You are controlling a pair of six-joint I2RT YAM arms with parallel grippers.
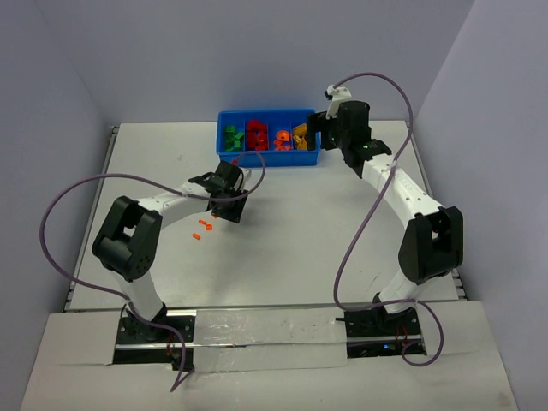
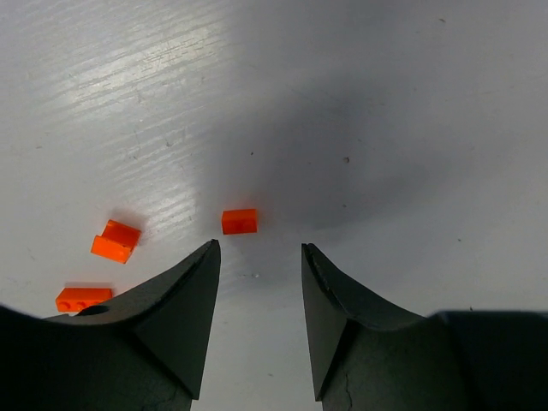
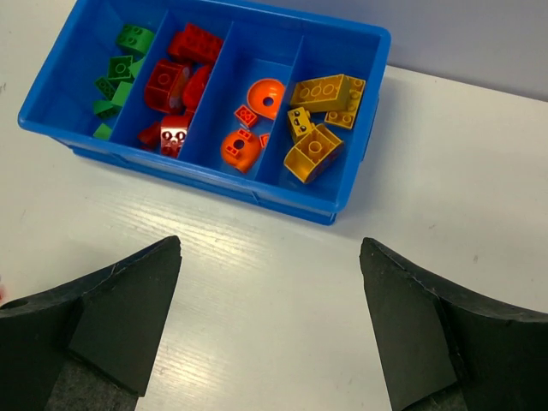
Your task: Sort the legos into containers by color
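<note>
A small orange lego (image 2: 239, 221) lies just ahead of the left gripper (image 2: 259, 246), in line with the gap between its half-spread, empty jaws.

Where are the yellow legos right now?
In the right wrist view, the yellow legos lie in the rightmost compartment of the blue tray, right beside the orange ones in the next compartment.
</note>
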